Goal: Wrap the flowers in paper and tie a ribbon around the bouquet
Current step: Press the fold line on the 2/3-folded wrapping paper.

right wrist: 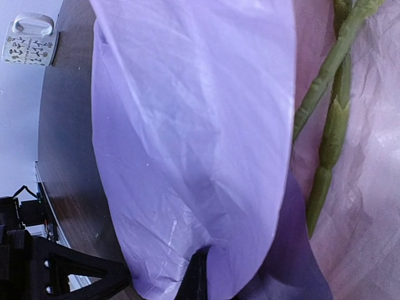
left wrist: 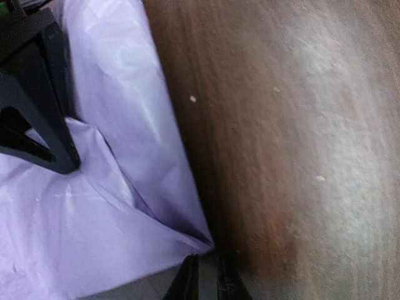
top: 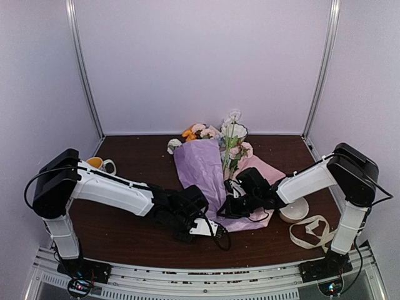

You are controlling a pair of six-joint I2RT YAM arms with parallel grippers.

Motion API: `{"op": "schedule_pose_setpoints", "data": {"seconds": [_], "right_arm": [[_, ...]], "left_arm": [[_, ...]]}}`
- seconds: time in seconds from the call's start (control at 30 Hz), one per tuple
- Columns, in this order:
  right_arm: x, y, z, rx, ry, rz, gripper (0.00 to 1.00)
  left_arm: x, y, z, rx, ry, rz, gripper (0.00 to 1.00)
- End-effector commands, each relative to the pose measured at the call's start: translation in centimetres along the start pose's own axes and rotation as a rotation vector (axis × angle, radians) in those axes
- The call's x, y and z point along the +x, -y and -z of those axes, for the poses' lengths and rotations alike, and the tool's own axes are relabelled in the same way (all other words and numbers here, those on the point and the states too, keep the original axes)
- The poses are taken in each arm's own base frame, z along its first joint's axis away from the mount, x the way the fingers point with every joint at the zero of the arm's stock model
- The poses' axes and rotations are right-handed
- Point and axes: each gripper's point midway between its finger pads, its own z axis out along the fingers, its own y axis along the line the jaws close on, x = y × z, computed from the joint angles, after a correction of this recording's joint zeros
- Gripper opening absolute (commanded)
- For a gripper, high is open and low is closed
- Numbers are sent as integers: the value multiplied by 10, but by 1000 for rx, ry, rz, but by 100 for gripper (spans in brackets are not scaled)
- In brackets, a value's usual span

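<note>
Left wrist, left claw (left wrist: 207, 282) cropped, table (left wrist: 300, 156) blurred

White arms (top: 115, 190), black joints (top: 55, 181), black cables (top: 25, 192)

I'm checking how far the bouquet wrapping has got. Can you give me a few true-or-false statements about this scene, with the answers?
1. The lilac-purple crinkled paper sheet is folded over the green stems. True.
2. The cream fabric ribbon is tied round the wrapped bundle. False: it lies loose on the dark wooden table, near the right arm's base.
3. The white, pink and orange artificial blooms poke out past the paper's far end. True.
4. The white patterned mug stands on the table's right side. False: it stands at the far left, beside the left arm.
</note>
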Motion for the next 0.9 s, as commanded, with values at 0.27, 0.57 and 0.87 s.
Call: {"op": "schedule_pose_setpoints", "data": {"seconds": [0.27,0.57,0.87], "right_arm": [[15,14,3,66,-36,26,0],[26,15,1,48,-80,29,0],[39,24,2,68,-127,23,0]], "left_arm": [[11,-75,33,15,229,403,17],[39,-101,0,8,194,536,19],[129,-145,-5,-143,83,846,19]]}}
